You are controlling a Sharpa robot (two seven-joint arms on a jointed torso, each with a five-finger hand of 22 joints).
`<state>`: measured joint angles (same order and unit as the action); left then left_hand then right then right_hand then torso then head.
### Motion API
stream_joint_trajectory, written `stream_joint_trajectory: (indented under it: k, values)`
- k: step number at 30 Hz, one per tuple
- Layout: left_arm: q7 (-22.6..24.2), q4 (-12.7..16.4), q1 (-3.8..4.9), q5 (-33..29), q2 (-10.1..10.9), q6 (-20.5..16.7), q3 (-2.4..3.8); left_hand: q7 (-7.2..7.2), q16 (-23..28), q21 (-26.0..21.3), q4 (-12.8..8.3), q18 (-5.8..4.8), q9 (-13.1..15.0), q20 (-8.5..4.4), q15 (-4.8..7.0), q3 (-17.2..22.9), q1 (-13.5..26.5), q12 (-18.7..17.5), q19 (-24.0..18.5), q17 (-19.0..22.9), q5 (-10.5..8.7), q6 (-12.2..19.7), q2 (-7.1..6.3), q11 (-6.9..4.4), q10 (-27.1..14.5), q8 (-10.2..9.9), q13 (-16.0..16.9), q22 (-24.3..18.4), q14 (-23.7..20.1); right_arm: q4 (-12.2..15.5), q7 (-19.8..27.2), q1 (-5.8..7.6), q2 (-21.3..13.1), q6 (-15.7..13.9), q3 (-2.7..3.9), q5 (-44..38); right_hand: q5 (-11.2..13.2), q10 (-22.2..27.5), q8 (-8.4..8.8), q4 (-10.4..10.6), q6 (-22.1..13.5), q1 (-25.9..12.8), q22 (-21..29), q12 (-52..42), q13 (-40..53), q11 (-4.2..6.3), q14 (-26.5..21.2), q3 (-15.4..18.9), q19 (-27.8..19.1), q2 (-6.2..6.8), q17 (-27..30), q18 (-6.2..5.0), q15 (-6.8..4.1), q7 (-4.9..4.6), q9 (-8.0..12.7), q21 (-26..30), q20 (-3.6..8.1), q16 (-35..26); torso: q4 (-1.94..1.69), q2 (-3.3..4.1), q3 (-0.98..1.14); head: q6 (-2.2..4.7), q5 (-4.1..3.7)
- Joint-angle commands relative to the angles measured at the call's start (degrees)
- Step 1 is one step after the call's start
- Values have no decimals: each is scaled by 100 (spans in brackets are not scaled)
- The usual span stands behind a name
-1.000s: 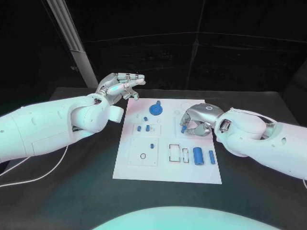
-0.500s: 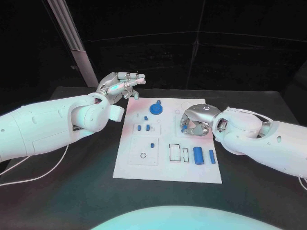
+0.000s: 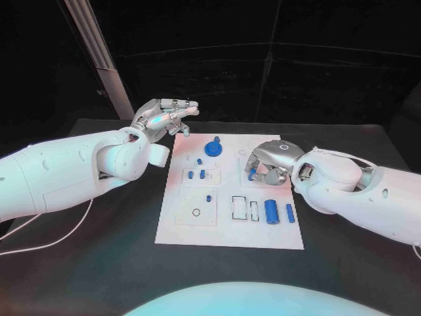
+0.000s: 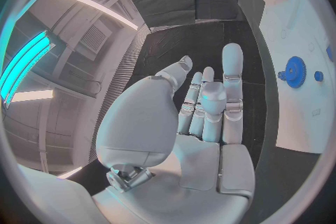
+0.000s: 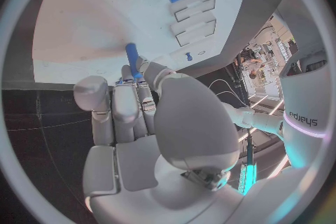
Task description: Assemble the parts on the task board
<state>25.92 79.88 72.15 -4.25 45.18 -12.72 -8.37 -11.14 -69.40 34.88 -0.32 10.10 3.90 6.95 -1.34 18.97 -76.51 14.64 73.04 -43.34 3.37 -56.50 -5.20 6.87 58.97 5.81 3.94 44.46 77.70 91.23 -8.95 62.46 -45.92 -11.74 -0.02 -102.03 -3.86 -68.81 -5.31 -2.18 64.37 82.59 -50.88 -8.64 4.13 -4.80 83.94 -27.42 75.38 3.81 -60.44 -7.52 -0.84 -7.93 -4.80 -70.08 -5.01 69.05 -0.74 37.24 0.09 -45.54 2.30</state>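
The white task board lies in the middle of the black table. My right hand hovers over the board's right middle and pinches a small blue peg between its fingertips; the peg points down at the board. My left hand is raised beyond the board's far left corner, fingers stretched out, palm empty. A blue gear stands at the board's far end. Two blue cylinders lie near rectangular slots. Small blue pegs stand left of my right hand.
A slanted grey pole rises behind the table's far left corner. A white cable trails across the table under my left arm. Bare table stretches in front of the board and to either side.
My right hand has shifted slightly toward the far end of the board and closed further on the peg. My left hand has stayed in place.
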Motion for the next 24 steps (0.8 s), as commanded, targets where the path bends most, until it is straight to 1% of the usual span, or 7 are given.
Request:
stream_joint_trajectory:
  k: [1,8,13,17,20,22,24]
  values:
    - [5,3,10,-11,11,66,4,0,-37,33,-18,21,-5,0,-13,0,-36,35,35,-3,17,35,1,-1,-35,28,-8,5,23,211,-25,19,-112,-397,14,151,14,-147,0,-6,30,48,-11,4,8,102,133,-48,26,-5,4,51,-27,-14,11,-34,8,35,-1,-4,-6,6,7]
    - [3,-1,10,-10,17,68,3,-3,-35,31,-16,22,-4,1,-15,-1,-37,40,36,10,16,41,6,1,-41,34,-8,3,19,611,-29,22,-320,-450,221,604,14,-138,16,-11,16,26,-18,22,7,96,132,-76,24,8,4,52,-24,-19,15,-42,8,38,-3,4,-2,19,32]
    - [4,-2,10,-9,8,73,3,-5,-39,33,-14,21,-4,2,-17,-6,-31,42,37,6,15,45,2,3,-46,36,-8,4,19,775,48,25,-265,-461,275,834,10,-127,28,-17,4,14,-20,37,5,90,133,-97,21,16,-1,53,-21,-26,19,-46,8,44,-6,5,-6,19,53]
    - [7,-1,10,-9,-9,79,3,-5,-39,33,-14,21,-4,2,-17,-6,-31,42,37,6,15,45,2,3,-46,36,-8,4,19,787,144,23,-5,-393,285,935,4,-117,38,-21,-7,2,-24,51,4,84,132,-112,19,23,1,53,-18,-31,22,-51,6,44,-13,8,-8,6,83]
    - [8,-4,10,-9,-22,80,3,-5,-39,33,-14,21,-4,2,-17,-6,-31,42,37,6,15,45,2,3,-46,36,-8,4,19,735,265,15,265,-274,274,963,-6,-104,50,-27,-21,-8,-22,66,2,78,130,-132,14,25,6,53,-13,-38,25,-52,4,43,-13,15,2,1,132]
    - [7,-10,10,-9,-37,82,3,-5,-39,33,-14,21,-4,2,-17,-6,-31,42,37,6,15,45,2,3,-46,36,-8,4,19,693,347,-15,440,-198,245,965,-20,-92,60,-34,-32,-15,-10,79,0,72,128,-147,6,31,10,51,-8,-44,27,-49,2,42,-15,11,2,-24,176]
    - [8,-12,11,-9,-50,82,3,-5,-39,33,-14,21,-4,2,-17,-6,-31,42,37,6,15,45,2,3,-46,36,-8,4,19,646,428,-58,603,-144,181,918,-32,-87,65,-38,-37,-21,-9,86,0,69,127,-156,2,31,13,50,-6,-47,29,-49,0,40,-18,8,-11,-41,214]
